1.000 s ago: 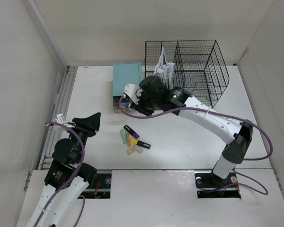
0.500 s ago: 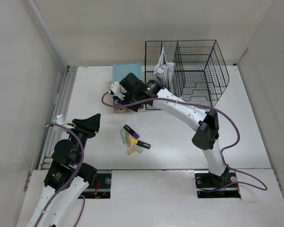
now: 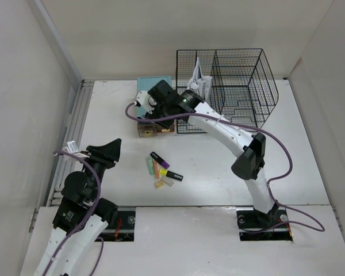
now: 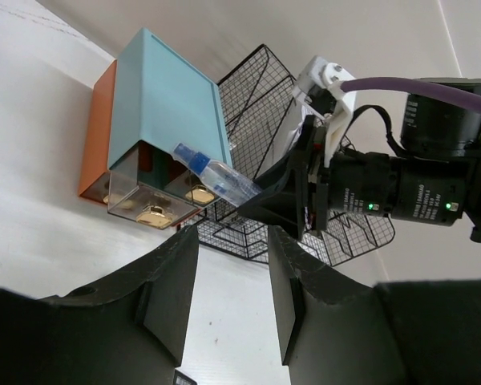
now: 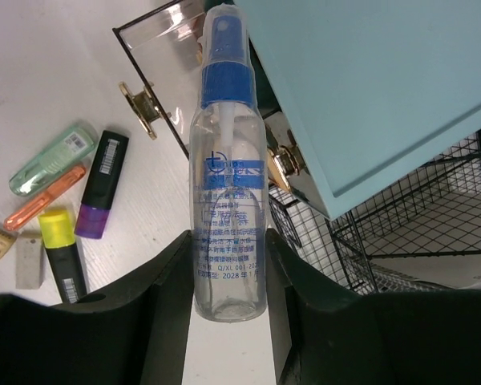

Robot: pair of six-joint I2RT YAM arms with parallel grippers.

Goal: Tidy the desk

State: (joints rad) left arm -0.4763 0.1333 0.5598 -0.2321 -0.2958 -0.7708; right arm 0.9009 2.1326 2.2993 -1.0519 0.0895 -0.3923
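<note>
White counter spans the walled cell, lying beneath both tools. At its far edge the right tool pinches one clear spray bottle over the front of one teal drawer box, beside one black wire rack. Near the left edge the left tool hovers spread, empty. Four markers lie mid-counter.

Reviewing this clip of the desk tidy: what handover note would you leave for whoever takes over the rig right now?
Left gripper: open, empty, hovering over the left of the desk.
Right gripper: shut on the spray bottle, held in the air at the teal drawer box, near its pulled-out clear drawer.
Highlighters lie loose mid-desk. The black wire rack holds papers.
Done: bottle picked up.
Left: stow the bottle, probably in the drawer, then clear the highlighters.
</note>
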